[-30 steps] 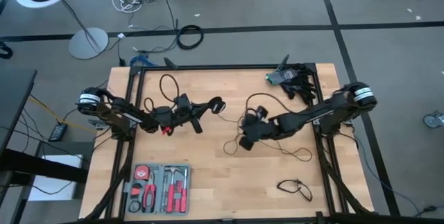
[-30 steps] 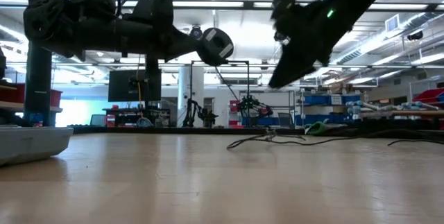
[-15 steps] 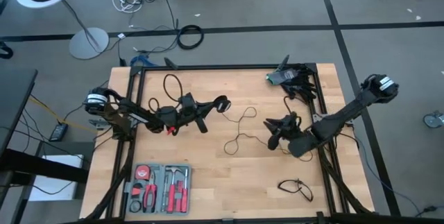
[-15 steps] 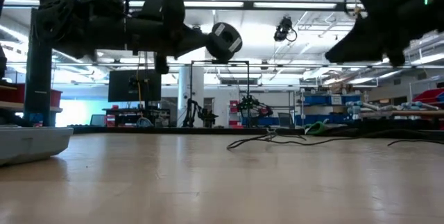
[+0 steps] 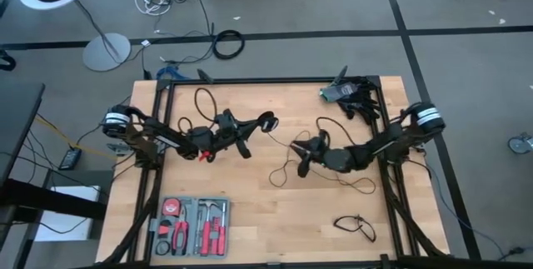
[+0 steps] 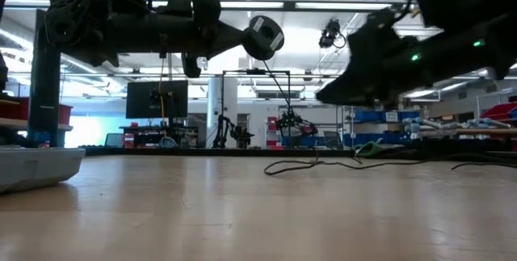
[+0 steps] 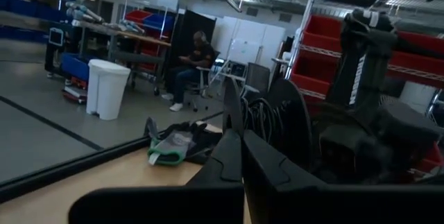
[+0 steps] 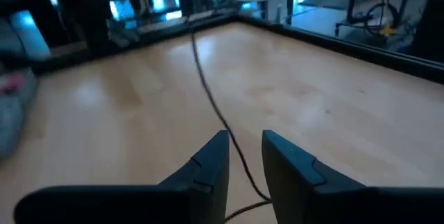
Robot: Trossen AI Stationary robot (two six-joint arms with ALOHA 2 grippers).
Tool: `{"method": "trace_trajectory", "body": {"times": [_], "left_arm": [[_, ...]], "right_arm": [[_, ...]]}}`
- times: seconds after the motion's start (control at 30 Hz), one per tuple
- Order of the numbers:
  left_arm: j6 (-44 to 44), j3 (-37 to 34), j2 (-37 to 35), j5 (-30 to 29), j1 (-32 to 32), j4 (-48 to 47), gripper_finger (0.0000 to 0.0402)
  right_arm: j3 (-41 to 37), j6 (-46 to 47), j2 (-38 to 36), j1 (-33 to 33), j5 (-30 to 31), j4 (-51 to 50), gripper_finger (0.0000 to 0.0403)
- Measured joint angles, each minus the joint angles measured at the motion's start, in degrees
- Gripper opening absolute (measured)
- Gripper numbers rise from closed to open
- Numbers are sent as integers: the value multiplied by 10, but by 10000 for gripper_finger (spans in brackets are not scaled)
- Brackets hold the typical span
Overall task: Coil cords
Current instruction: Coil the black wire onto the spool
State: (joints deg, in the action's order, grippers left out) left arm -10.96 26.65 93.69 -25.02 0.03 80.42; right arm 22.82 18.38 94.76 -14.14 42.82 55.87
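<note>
Tools with red handles fill the grey tray [image 5: 155, 219] at the table's front left. Long cord [image 5: 287, 162] sprawls mid-table, running between the right gripper's [image 5: 301, 166] narrowly parted fingers [image 8: 208, 160]. Left gripper [image 5: 268, 121], pinched shut, holds that cord's round disc end aloft. Short cord [image 5: 355, 226] lies front right.
</note>
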Motion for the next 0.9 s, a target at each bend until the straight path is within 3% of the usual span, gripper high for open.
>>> {"method": "trace_trajectory", "body": {"times": [0.1, 0.37, 0.57, 0.73, 0.9], "left_arm": [[1, -1, 0, 0, 0, 5, 0], [2, -4, 0, 0, 0, 5, 0], [2, -3, 0, 0, 0, 11, 0], [2, -3, 0, 12, 0, 6, 0], [11, -3, 0, 47, 0, -34, 0]], "right_arm": [[40, -39, 42, 15, -26, 0, 94], [80, -74, 101, 30, -26, -9, 97], [81, -51, 100, 47, -27, -61, 76], [84, -31, 99, 57, -52, -75, 10], [71, -17, 39, 44, -1, -113, 4]]}}
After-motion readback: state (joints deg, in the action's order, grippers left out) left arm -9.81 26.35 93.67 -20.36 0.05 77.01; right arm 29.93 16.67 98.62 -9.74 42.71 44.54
